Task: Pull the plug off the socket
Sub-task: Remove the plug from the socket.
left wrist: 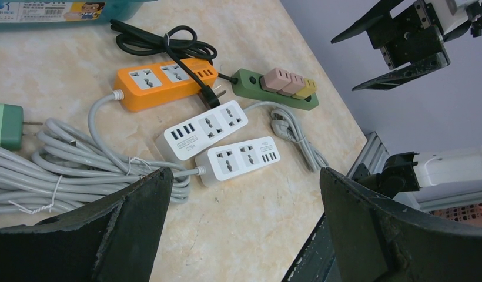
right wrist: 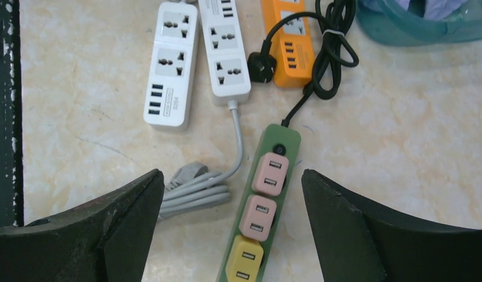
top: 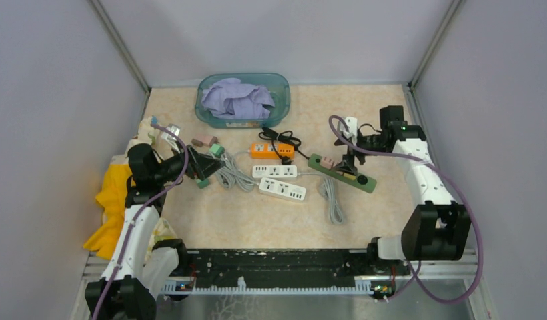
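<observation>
The right arm stretches forward, wrist turned down, the right gripper (top: 350,167) hanging over the long green plastic power strip (right wrist: 268,194), jaws apart and empty. The left gripper (left wrist: 245,173), also spread wide, hovers well left of that strip. The wrist views show the black plug (right wrist: 262,66) lying loose, pins bare, just beyond its switch end, beside the orange plastic power strip (left wrist: 150,88).

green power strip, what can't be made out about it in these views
- Right wrist view: the green power strip runs off the bottom edge, which cuts the yellow adapter; that end is unseen here.
- Top view: the right gripper stands over the strip's middle and hides most of what sits on it.
- Left wrist view: the pink adapters and the yellow one cover the face beneath them, so any sockets there are hidden.
</observation>
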